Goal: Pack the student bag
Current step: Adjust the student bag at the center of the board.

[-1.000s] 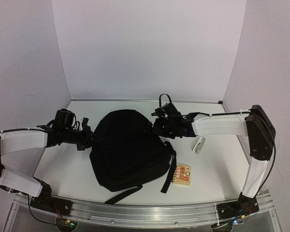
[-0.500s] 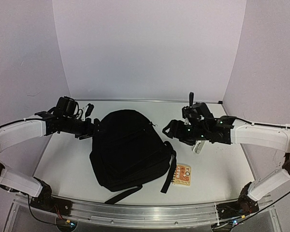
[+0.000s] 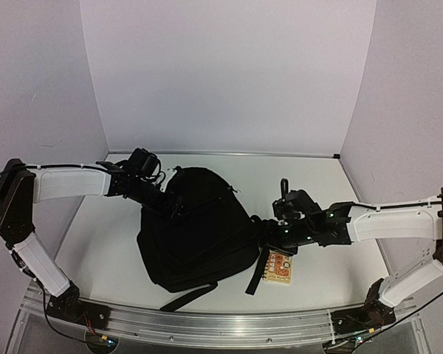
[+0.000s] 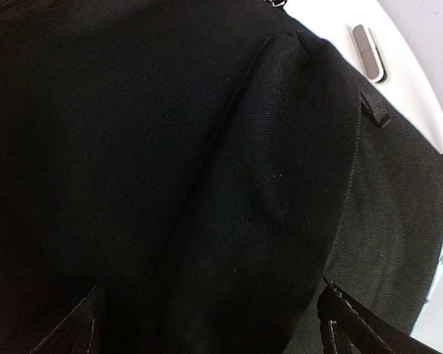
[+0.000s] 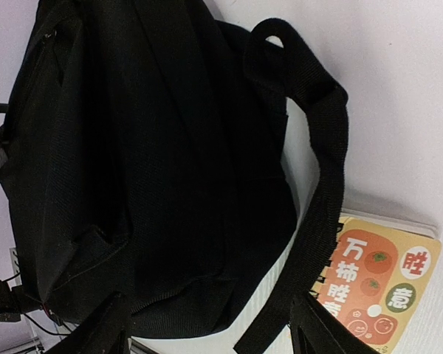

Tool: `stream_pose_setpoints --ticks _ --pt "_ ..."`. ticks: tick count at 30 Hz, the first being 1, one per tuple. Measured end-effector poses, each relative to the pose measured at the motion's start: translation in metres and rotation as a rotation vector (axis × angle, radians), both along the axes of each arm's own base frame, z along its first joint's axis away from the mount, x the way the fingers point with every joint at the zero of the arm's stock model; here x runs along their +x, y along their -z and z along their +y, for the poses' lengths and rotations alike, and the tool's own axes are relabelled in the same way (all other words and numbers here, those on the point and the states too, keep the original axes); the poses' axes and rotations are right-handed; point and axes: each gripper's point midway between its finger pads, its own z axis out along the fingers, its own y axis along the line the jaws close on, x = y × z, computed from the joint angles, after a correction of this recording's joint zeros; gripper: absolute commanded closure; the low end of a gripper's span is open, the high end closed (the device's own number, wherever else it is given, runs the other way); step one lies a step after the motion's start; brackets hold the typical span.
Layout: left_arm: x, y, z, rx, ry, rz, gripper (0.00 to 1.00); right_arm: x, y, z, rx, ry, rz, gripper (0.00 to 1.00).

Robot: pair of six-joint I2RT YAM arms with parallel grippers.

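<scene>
Between open, empty left jaws and right jaws, the student bag [image 3: 196, 236] lay lengthwise near-to-far on the bench [image 3: 332, 184], left jaws overhanging it.

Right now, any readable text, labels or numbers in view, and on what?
"万柿胜": large white characters on the orange notebook, right wrist view; the next character below is partly hidden.
"胜" and "意": in circles on the same cover.
student bag: no label visible.

The little orange notebook [image 5: 384, 284] on the table has big white Chinese words, 万柿胜. Its two circles say 胜 and 意. Nothing else can be read.
</scene>
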Motion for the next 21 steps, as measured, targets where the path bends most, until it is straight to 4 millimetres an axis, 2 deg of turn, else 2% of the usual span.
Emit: stream_pose_setpoints --ticks 1,4,6,7,11,14,17,21 --pt "0.001 0.003 -0.001 0.014 0.002 -0.003 0.27 -0.002 0.005 0.005 -0.001 -0.009 0.005 0.44" --pt "0.005 0.011 0.001 0.064 0.000 0.000 0.67 -0.002 0.016 0.015 -0.006 -0.019 0.021 0.58" --pt "0.007 0.017 0.002 0.095 -0.002 0.005 0.84 0.001 0.020 0.024 -0.012 -0.026 0.022 0.68" --pt "0.008 0.019 0.003 0.104 -0.005 0.007 0.90 0.003 0.021 0.028 -0.016 -0.029 0.018 0.73" --pt "0.008 0.022 0.008 0.123 -0.022 0.016 0.97 0.015 0.022 0.034 -0.045 -0.020 -0.011 0.90" --pt "0.003 0.021 0.011 0.104 -0.044 0.038 0.99 0.032 0.023 0.033 -0.069 -0.013 -0.033 0.91" --pt "-0.011 0.018 0.012 0.062 -0.062 0.079 0.99 0.062 0.022 0.023 -0.101 0.014 -0.067 0.92" --pt "-0.037 0.011 0.000 -0.020 -0.078 0.145 0.95 0.118 0.014 0.014 -0.134 0.047 -0.133 0.90"
